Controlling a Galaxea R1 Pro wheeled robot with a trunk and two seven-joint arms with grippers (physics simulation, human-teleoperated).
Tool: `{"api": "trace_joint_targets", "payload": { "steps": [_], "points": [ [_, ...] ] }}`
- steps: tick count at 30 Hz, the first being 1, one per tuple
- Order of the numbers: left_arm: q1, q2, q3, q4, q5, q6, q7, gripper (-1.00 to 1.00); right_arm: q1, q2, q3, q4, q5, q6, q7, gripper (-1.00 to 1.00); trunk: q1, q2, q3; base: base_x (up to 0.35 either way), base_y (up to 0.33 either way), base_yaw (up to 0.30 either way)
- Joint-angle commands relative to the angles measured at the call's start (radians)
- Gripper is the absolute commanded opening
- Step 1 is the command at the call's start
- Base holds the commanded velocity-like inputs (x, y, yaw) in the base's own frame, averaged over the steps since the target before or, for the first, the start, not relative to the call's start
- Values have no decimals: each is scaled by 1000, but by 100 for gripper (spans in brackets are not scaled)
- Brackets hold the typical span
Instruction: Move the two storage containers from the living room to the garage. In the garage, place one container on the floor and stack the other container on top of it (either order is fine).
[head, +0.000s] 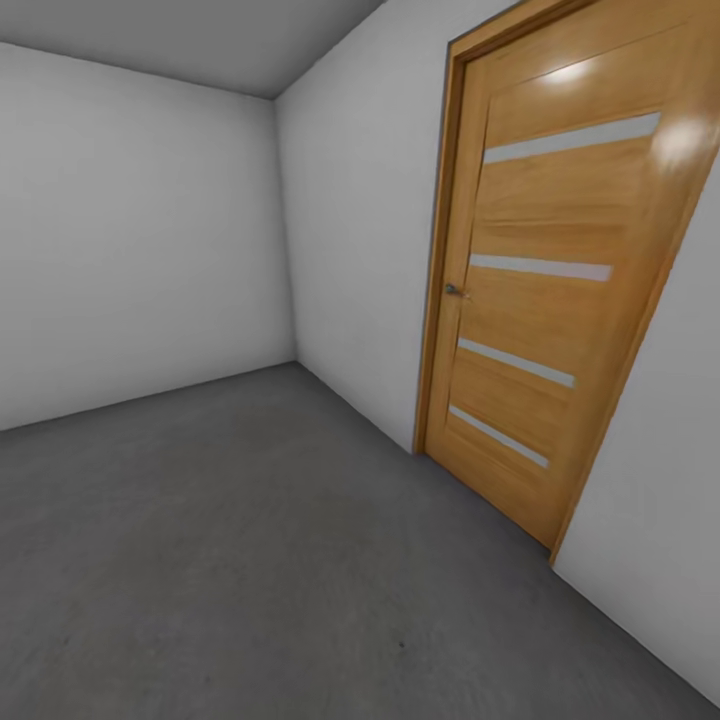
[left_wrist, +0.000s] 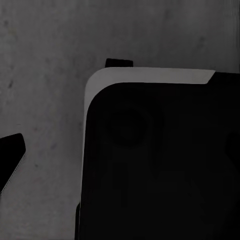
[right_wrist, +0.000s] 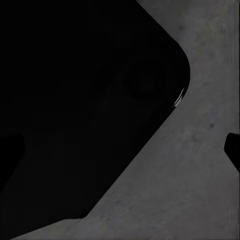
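I am in the garage, a bare room with pale grey walls (head: 130, 230) and a dark grey concrete-like floor (head: 250, 560). The two storage containers and the living room are out of view. In the left wrist view, my left gripper (left_wrist: 120, 160) hangs over the floor (left_wrist: 45, 75) beside my own dark body (left_wrist: 160, 165). One black fingertip (left_wrist: 11, 160) sits at the frame's edge, and the gripper is open and empty. In the right wrist view, my right gripper (right_wrist: 120, 150) is also open and empty, with a fingertip (right_wrist: 233, 147) at the edge.
A tall wooden door (head: 540, 300) with pale horizontal strips and a small handle (head: 455, 290) stands shut in the right-hand wall. The room's corner (head: 285, 250) lies ahead. Open floor stretches forward and to the left.
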Motion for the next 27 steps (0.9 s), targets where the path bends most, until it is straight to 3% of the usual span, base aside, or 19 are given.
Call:
{"api": "trace_joint_targets", "payload": {
  "steps": [1,27],
  "points": [
    [0,0,0,0,9,-2,-1,100,0,0,2,0,0,-3,0,100,1,0,-1,323,0,0],
    [0,0,0,0,9,-2,-1,100,0,0,1,0,0,-3,0,100,1,0,-1,323,0,0]
  ]
}}
